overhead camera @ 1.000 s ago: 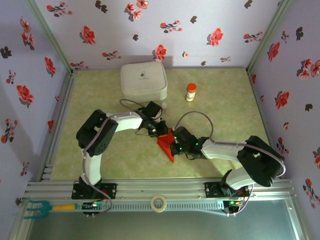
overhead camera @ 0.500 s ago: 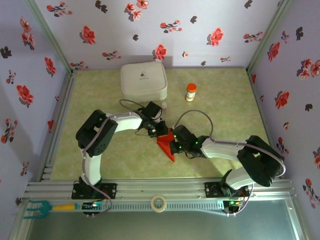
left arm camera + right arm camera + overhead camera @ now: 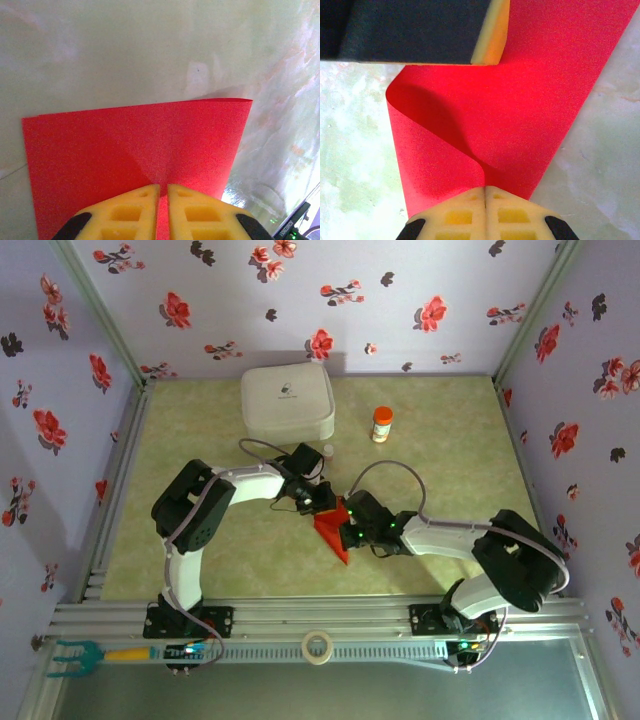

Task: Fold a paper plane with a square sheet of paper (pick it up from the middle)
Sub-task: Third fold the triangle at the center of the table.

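Note:
The square sheet of paper is bright red and bent into a curl between the two arms, near the middle of the table. My left gripper is slightly open over one side of it. In the left wrist view the yellow fingertips are slightly apart over the sheet, which spreads flat ahead of them. My right gripper is shut on the opposite side. In the right wrist view the sheet curls over from my right gripper up to the left gripper's finger at the top.
A white rounded case stands at the back. An orange-capped small bottle is to its right, and a small white object sits just behind the left wrist. A tape roll and a teal fork tool lie on the front rail.
The right gripper has not moved, and the sheet's bend looks the same. Both grippers are unchanged.

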You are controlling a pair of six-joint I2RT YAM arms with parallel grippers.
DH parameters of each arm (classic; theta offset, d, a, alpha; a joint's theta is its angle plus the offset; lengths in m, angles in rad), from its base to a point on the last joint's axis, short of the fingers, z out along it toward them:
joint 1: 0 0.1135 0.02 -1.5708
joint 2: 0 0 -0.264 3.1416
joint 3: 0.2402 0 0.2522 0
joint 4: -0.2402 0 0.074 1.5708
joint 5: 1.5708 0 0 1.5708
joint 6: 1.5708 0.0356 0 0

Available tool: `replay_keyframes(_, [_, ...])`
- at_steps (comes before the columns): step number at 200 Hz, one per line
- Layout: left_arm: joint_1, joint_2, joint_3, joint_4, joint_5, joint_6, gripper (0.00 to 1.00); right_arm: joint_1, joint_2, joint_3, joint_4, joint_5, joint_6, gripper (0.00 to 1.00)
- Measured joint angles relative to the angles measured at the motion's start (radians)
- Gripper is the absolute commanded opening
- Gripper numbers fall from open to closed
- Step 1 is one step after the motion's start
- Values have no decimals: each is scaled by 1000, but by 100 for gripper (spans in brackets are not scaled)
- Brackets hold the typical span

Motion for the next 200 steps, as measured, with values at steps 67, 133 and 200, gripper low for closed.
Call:
replay_keyframes(67, [-1, 0, 0, 0, -2, -3, 15, 0, 16, 0, 0, -3, 0, 0])
replay_keyframes(133, [-2, 0, 0, 0, -3, -3, 14, 0, 18, 1, 0, -3, 0, 0])
replay_keyframes(200, [-3, -1, 2, -4, -10, -2, 16, 0, 25, 4, 1, -3, 0, 0])
